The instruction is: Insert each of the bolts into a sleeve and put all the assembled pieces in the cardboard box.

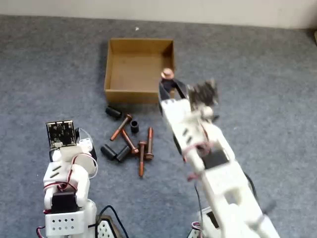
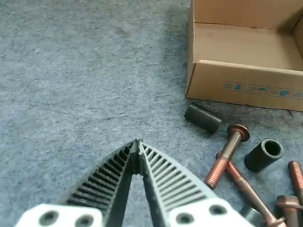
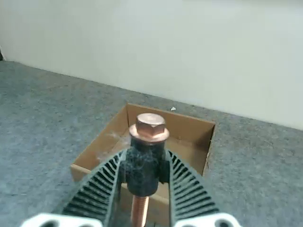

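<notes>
My right gripper (image 1: 168, 85) (image 3: 142, 172) is shut on a black sleeve (image 3: 142, 168) with a copper bolt (image 3: 148, 126) through it, held upright at the near right corner of the cardboard box (image 1: 115, 62) (image 3: 199, 130). The bolt's head (image 1: 167, 74) sticks up above the jaws. The box's inside looks bare. Several copper bolts (image 1: 142, 148) (image 2: 227, 153) and black sleeves (image 1: 113, 112) (image 2: 202, 117) lie loose on the carpet in front of the box. My left gripper (image 2: 138, 144) is shut with nothing in it, low over the carpet left of the pile; its arm (image 1: 64, 163) stands at the near left.
Grey carpet covers the whole floor, with free room left and right of the box. A pale wall (image 3: 189, 47) runs behind the box. The right arm (image 1: 213, 163) stretches from the near right toward the box.
</notes>
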Controlling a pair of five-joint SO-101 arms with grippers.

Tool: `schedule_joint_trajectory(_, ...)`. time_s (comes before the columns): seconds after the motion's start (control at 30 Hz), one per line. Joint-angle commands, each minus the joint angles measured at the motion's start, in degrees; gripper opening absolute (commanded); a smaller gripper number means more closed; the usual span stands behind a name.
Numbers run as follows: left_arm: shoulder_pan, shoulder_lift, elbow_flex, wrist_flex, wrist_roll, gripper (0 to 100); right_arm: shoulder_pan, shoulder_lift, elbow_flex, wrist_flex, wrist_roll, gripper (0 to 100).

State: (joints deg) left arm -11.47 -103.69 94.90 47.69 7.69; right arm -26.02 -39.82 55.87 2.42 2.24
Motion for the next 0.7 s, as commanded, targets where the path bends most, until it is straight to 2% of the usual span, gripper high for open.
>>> schedule_joint_trajectory(0.0,-0.7,-0.4,-0.2,-1.2,-1.1,1,-0.7,17.9,-12.3,-10.7,-0.5,0.5)
schedule_joint_trajectory(0.23,-0.7,-0.4,-0.2,-1.2,-1.1,1,-0.3,41.8,-32.2,-13.1,-0.6,0.6)
schedule_joint_trajectory(0.47,-0.7,-0.4,-0.2,-1.2,-1.1,1,-0.5,39.8,-32.5,-10.4,-0.9,0.8)
schedule_joint_trajectory(0.67,-0.7,-0.4,-0.2,-1.2,-1.1,1,-0.3,39.3,-32.0,-10.2,-1.0,8.4)
